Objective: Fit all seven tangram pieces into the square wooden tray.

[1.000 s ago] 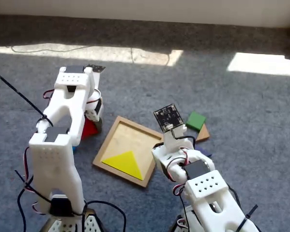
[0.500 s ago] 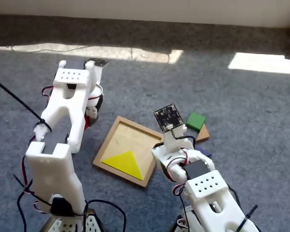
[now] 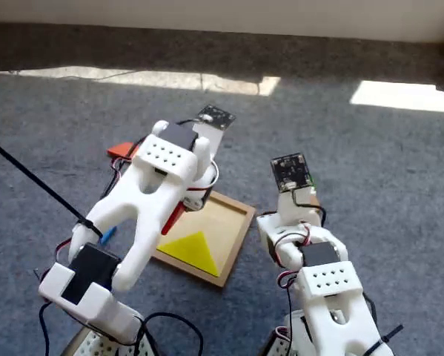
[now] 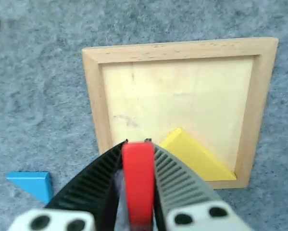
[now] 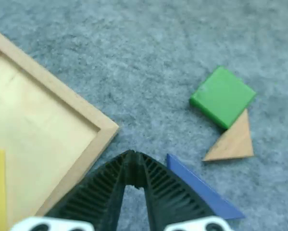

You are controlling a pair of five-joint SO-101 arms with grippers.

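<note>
Tray (image 4: 92, 120): 1 pc inside, yellow triangle (image 4: 194, 156), along one wall. L jaws grip red piece (image 4: 138, 178) above tray. R jaws closed, empty, over carpet (image 5: 134, 48) beside tray, near blue piece (image 5: 201, 190).

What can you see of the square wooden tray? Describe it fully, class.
The tray is pale wood, square, with a raised frame around a flat floor. It lies flat on grey carpet. A yellow triangle lies inside against one side. The left hand holds a red piece over its edge.
</note>
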